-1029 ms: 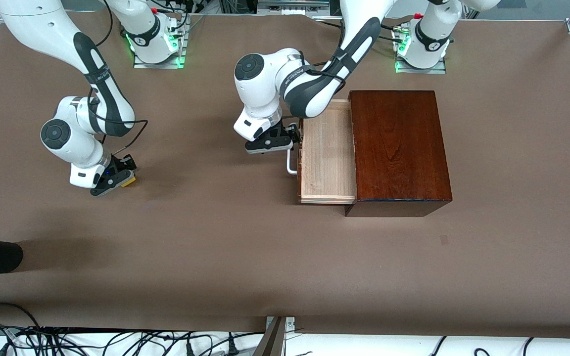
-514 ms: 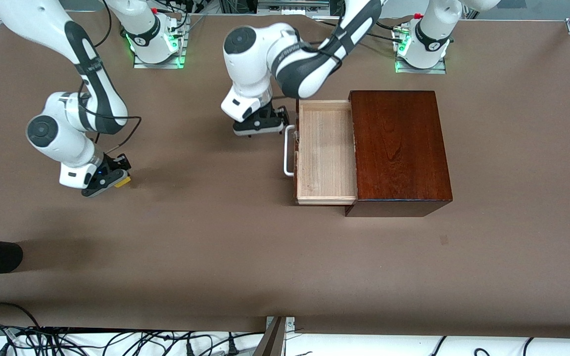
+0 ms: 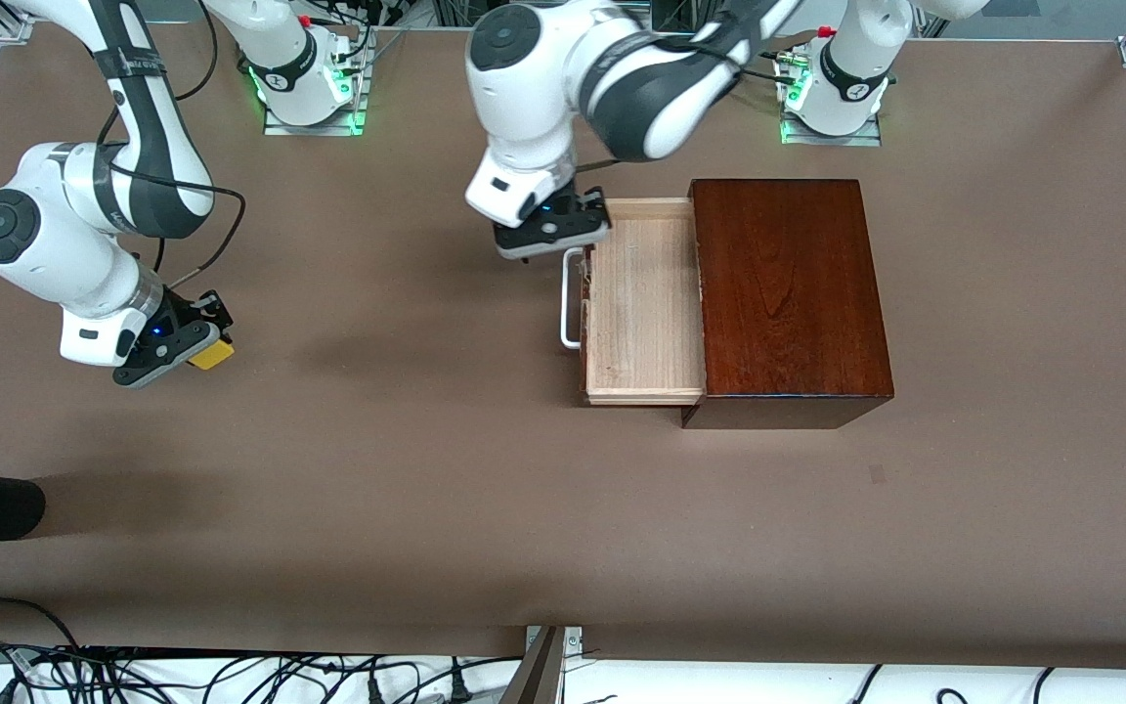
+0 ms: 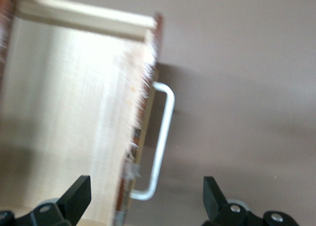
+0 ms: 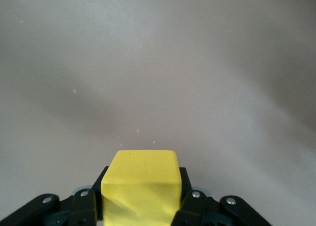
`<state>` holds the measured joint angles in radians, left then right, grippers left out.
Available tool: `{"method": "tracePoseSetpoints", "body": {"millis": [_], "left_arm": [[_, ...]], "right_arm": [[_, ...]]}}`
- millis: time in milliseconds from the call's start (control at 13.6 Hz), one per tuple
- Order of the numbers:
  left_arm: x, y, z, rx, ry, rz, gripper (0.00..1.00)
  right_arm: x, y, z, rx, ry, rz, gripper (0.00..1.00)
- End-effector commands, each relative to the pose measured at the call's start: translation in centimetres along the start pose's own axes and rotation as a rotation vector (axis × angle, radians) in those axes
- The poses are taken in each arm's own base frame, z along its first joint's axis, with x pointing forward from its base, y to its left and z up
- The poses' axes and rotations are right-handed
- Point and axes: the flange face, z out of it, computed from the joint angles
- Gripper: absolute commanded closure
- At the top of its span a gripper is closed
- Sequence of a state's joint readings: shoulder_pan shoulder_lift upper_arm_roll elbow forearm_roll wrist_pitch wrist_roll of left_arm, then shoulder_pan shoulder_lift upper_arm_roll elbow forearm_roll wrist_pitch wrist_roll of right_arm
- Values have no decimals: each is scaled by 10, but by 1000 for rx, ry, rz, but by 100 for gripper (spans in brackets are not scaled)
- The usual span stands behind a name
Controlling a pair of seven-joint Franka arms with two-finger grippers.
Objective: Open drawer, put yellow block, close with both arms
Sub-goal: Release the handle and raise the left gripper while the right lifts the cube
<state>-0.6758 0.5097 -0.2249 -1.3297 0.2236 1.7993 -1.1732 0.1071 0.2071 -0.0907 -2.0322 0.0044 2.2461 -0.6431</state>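
We saw the right gripper [image 3: 172, 350] clamped on the yellow block [image 3: 210, 354], up over bare table [image 3: 407, 469] twd the right arm's end. Left gripper [image 3: 553, 227] hung w/ fingers wide over the handle [image 3: 570, 298] of the pulled-out drawer [image 3: 643, 303].

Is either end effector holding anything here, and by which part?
The right end effector holds the yellow block by two opposite side faces, above the table. The left end effector is open, holding nothing, over the drawer handle.
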Motion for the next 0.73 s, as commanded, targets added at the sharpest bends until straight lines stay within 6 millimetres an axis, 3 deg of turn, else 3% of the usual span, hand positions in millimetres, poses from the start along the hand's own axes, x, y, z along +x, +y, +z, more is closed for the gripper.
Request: {"method": "tracePoseSetpoints", "body": {"millis": [0, 147, 294, 441, 661], "left_arm": [[32, -50, -30, 1, -42, -23, 0], [57, -85, -50, 27, -48, 40, 0], [97, -134, -65, 11, -82, 50, 0], [132, -192, -70, 9, -138, 120, 0], [163, -286, -87, -29, -146, 193, 0]], "right_arm": [[19, -9, -28, 36, -6, -56, 85], [32, -18, -47, 51, -16, -97, 85], [46, -27, -68, 56, -15, -144, 85], [59, -43, -83, 76, -22, -292, 86], [83, -78, -102, 69, 10, -467, 86]]}}
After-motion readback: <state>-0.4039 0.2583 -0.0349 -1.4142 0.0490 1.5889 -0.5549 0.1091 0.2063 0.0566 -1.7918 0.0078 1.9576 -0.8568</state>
